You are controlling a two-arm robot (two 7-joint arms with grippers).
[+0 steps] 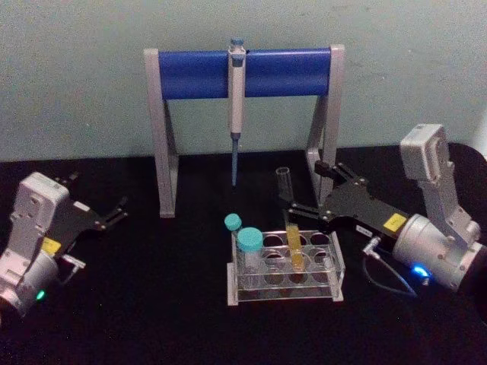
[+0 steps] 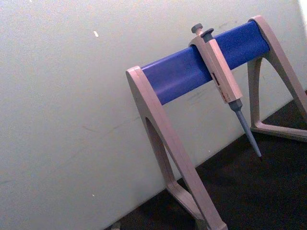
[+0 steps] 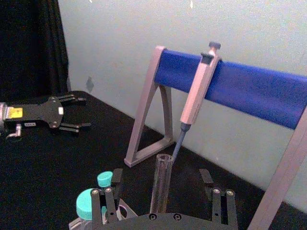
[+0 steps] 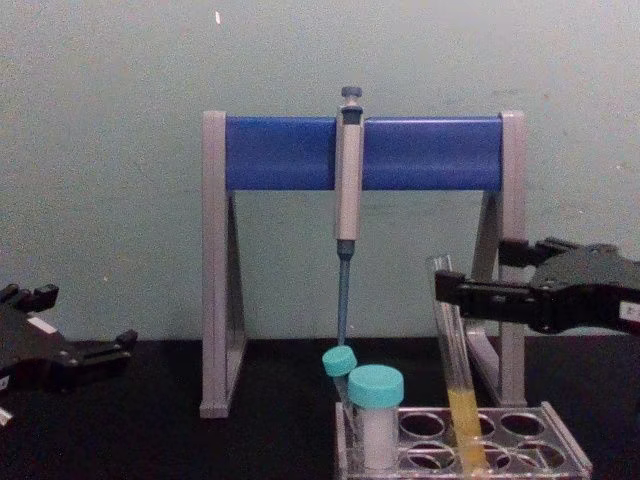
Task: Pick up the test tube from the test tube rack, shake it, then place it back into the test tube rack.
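Both grippers are gaping empty, the left gripper [image 1: 97,190] idling well apart. Just below the right gripper [image 1: 303,188], the test tube rack [image 1: 281,294] is holding the test tube [image 4: 453,345], leaning up between that gripper's jaws; closing off-centre could be tipping or cracking it.

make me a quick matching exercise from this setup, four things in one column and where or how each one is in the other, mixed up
Things:
1. test tube
2. pipette
3. left gripper
4. right gripper

Place or state:
A. hanging from the blue bar of the stand
B. open, off to the left, apart from everything else
C. standing in the test tube rack, yellow liquid at its bottom
D. open, one finger on each side of the tube's upper part

Pairs: 1-C, 2-A, 3-B, 4-D
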